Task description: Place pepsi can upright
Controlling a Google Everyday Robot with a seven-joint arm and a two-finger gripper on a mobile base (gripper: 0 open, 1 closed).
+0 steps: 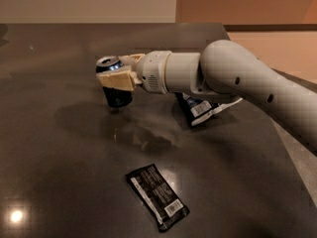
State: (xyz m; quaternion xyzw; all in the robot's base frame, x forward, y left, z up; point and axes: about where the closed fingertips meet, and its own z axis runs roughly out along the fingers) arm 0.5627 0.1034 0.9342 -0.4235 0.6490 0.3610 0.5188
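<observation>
The pepsi can, dark blue with a silver top rim, is upright in the left middle of the dark table, its base at or just above the surface. My gripper reaches in from the right and is shut on the can near its top, one tan finger across its front. The white arm stretches back to the right edge of the view.
A wrinkly blue-and-white snack bag lies behind and below the arm, partly hidden by it. A flat black wrapper with a barcode lies nearer the front. The table's right edge runs diagonally at the right.
</observation>
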